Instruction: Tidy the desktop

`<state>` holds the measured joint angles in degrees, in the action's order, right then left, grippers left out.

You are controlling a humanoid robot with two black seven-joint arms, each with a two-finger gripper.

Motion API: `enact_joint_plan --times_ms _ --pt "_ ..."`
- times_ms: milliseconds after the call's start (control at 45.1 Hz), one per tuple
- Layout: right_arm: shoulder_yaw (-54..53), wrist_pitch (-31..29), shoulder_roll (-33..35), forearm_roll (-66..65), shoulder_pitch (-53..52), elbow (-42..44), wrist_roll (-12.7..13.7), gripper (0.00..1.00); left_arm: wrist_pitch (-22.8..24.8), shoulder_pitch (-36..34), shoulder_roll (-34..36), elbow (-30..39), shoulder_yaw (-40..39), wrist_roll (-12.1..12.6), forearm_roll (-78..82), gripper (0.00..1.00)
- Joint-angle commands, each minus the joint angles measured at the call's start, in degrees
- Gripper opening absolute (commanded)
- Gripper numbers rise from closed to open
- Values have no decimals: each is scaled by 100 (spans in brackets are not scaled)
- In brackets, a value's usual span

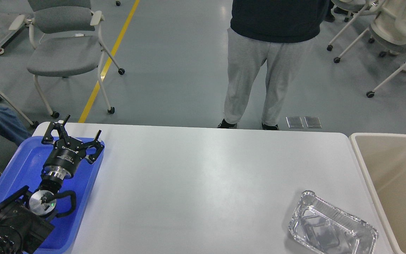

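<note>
The white desktop (pixel 203 176) fills the lower part of the head view. An empty silver foil container (pixel 331 229) lies on it near the front right corner. My left gripper (pixel 81 127) is open and empty, hovering above the far end of the blue plastic tray (pixel 19 165) at the table's left edge. My right gripper is out of view.
A beige plastic bin (pixel 393 176) stands against the table's right edge. A person in grey trousers (pixel 256 70) stands just behind the far edge. Chairs stand on the floor at the back left (pixel 65 53) and back right.
</note>
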<state>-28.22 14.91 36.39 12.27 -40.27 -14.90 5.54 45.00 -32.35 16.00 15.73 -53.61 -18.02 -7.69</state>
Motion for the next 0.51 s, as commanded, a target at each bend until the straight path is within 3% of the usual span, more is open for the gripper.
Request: enact_joint_plan --times_ms 0,177,222,421,488 --pt "-1150 -23 1010 3 -148 -1716 -105 100 0 0 -1 0 0 0 4 100" --pt "-1634 -382 1625 3 -139 -3132 -105 100 0 0 -1 0 0 0 5 100" --pt "-1749 -891 1731 3 -104 -3502 -105 100 0 0 -1 0 0 0 4 100" --pt "-1784 -2693 1635 82 -68 -3608 -96 100 0 0 -1 0 9 0 -4 100" --pt "-1793 -3002 1494 83 -25 -3696 -96 100 0 0 -1 0 0 0 -4 100"
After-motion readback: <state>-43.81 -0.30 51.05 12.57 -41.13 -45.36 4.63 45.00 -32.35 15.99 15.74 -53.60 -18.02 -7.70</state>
